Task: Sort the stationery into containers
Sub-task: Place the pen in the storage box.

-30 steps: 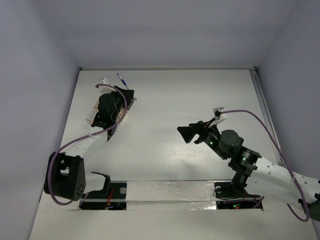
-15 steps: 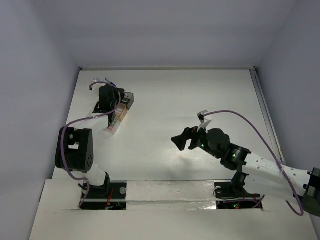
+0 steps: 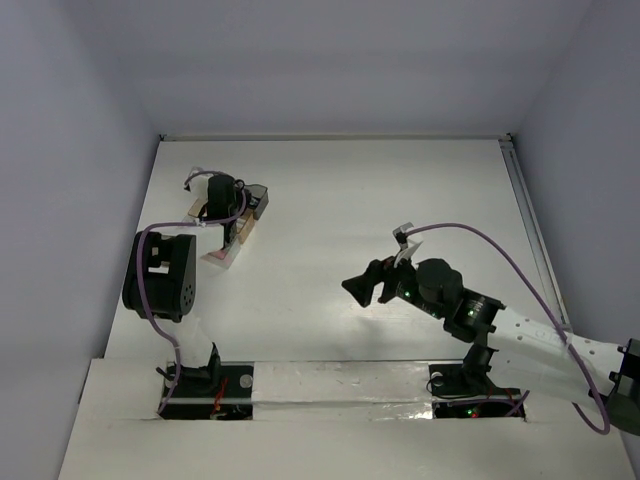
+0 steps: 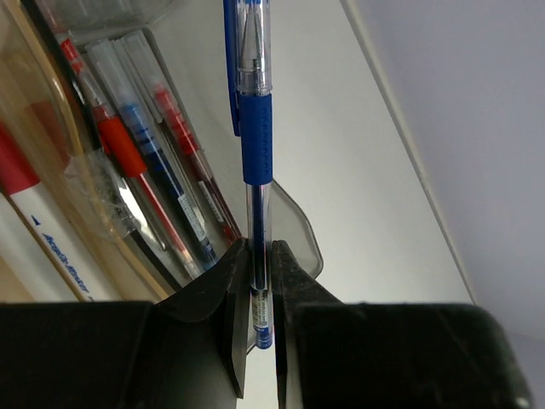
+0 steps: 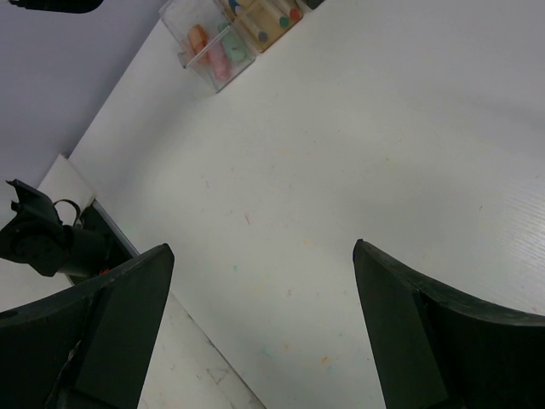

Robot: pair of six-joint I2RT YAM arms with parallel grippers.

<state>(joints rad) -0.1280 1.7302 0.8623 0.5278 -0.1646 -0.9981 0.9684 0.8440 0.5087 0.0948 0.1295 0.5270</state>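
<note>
The left gripper has its fingers pressed together on a slim blue ballpoint pen with a clear plastic barrel and a blue rubber sleeve. It pinches the pen near the tail end, so most of the length sticks out beyond the fingertips. From overhead, that hand hangs above the cluster of small transparent plastic trays near the far left of the white table.

In the wrist view the pen lines up along the edge of the smoky see-through tray, where several red and blue pens already lie side by side. A white marker with a red cap lies in the tan tray next to it.

I'd guess the pen is very light and stiff, with a smooth round barrel that could twist or slide in a hard pinch. Held so near one end, the long free part may swing. Held nearer the rubber sleeve it would likely sit steadier. It doesn't look fragile, so a short drop into the tray should do no harm.

The right gripper hangs over bare table with its fingers spread wide and nothing between them. Small orange and pink eraser-like pieces sit in a clear box well away from it.
</note>
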